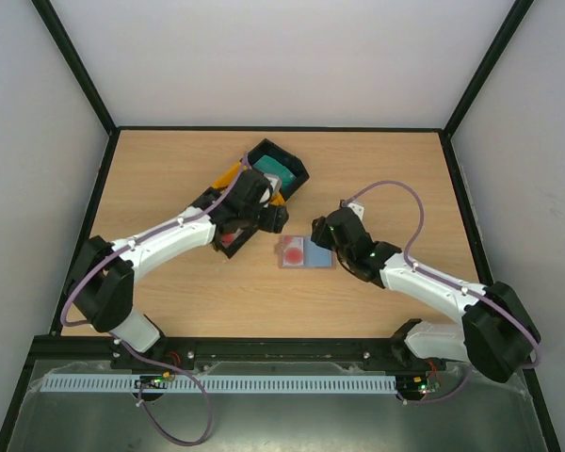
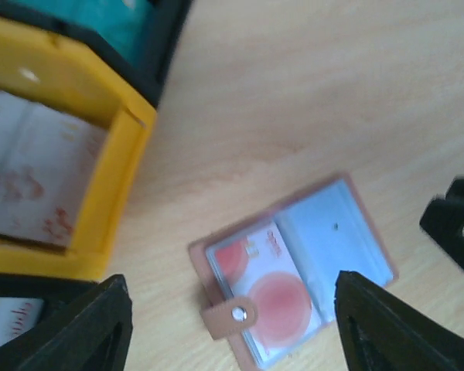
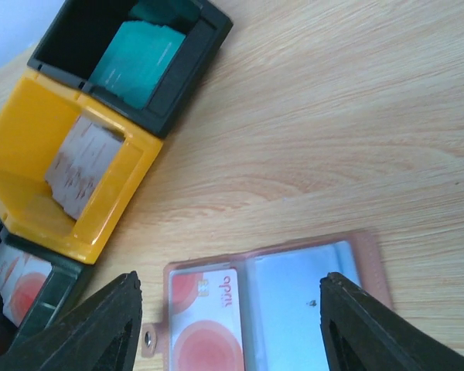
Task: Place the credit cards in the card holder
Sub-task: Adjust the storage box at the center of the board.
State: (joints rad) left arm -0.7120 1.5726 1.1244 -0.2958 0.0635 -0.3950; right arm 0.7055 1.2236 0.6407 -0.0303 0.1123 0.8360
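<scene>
The card holder (image 1: 304, 252) lies open and flat on the table, pinkish-brown with pale blue pockets. A red-and-white credit card (image 3: 205, 325) sits in its left pocket; the right pocket (image 3: 298, 297) looks bare. My left gripper (image 2: 232, 309) hovers open above the card holder (image 2: 294, 270), with nothing between its fingers. My right gripper (image 3: 230, 309) is also open and holds nothing, well above the holder's far right corner. Teal cards (image 3: 139, 54) lie in a black tray, pale blotched cards (image 3: 81, 166) in a yellow tray, and red-and-white cards (image 3: 19, 282) in a second black tray.
The three trays stand in a diagonal row at the back left: black tray (image 1: 278, 169), yellow tray (image 1: 228, 179) partly under my left arm, and another black tray (image 1: 235, 243). Black frame edges bound the wooden table (image 1: 395, 179).
</scene>
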